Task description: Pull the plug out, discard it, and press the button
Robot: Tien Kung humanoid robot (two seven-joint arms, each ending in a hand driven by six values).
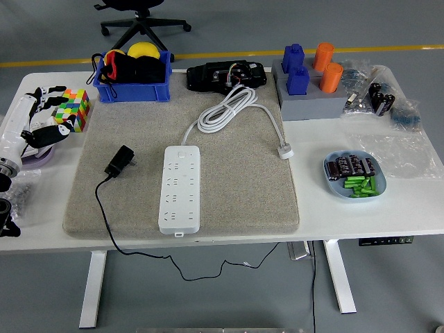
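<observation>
since the small black plug [120, 161] with its thin black cord lies loose on the grey felt mat [243, 180], just beside the long white rectangular power strip [180, 189] at its nine o'clock and apart from every socket, the pulling and discarding steps are judged complete. pressing the button looks done too; a small round button appears to sit at the strip's twelve o'clock end, though it is too small to confirm. the next move calls for no reach in from nine o'clock. the white-and-black left hand [31, 125] hovers at the table's nine o'clock edge, fingers loosely spread, empty, near the multicoloured puzzle cube [75, 109].
</observation>
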